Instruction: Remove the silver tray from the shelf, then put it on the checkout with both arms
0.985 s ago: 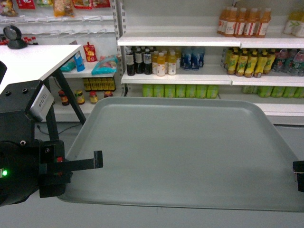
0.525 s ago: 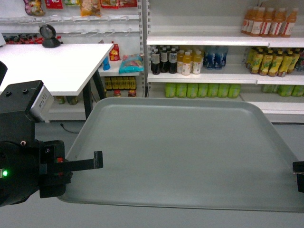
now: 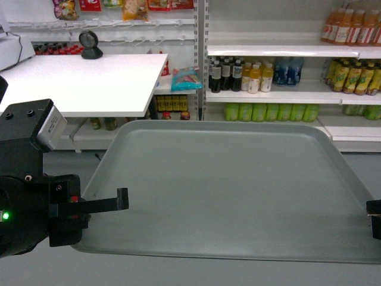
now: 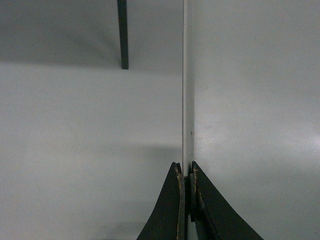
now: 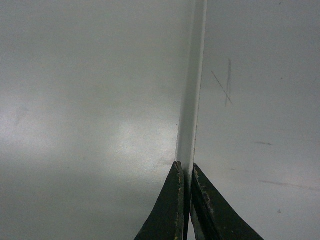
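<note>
The silver tray (image 3: 232,185), flat, grey-green and bare, hangs level in front of me, off any shelf. My left gripper (image 3: 119,199) is shut on its left rim and my right gripper (image 3: 374,217) on its right rim. In the left wrist view the gripper (image 4: 186,172) pinches the thin tray edge (image 4: 187,100); in the right wrist view the gripper (image 5: 185,172) does the same on the tray edge (image 5: 192,90). The white checkout (image 3: 77,83) lies beyond the tray's far left corner, apart from it. Which board is the task's shelf I cannot tell.
On the checkout stand a round black scanner (image 3: 90,44) and, at the far left, a white register machine (image 3: 12,50). White store shelves of bottles (image 3: 268,74) fill the back right. A dark table leg (image 4: 122,35) shows at the top of the left wrist view. Grey floor lies under the tray.
The background has slid to the right in the head view, so the checkout now sits nearer the middle. The tray and both grippers keep the same place in view.
</note>
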Controlling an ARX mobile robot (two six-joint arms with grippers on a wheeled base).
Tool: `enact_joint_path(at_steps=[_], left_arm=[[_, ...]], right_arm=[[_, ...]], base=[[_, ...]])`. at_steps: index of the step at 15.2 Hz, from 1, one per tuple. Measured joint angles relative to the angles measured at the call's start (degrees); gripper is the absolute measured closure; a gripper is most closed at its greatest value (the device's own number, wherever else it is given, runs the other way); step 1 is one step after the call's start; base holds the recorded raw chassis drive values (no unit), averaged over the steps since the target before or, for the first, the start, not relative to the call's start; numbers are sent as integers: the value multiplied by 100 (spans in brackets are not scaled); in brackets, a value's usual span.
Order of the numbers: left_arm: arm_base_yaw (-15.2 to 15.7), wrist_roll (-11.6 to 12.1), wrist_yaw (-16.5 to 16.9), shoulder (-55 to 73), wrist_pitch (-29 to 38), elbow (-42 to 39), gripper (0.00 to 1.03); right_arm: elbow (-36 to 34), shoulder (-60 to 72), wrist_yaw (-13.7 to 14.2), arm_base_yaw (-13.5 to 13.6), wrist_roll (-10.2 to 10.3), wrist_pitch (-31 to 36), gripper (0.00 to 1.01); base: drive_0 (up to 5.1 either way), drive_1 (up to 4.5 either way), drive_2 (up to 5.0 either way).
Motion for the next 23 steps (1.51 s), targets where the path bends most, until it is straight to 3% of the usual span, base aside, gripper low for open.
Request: enact_joint_path(at_steps=[23], left_arm=[[0,0,7,2,-7,0,101]], right_arm=[[-4,0,0,-2,0,-20,99]], base=[[-501,240,240]])
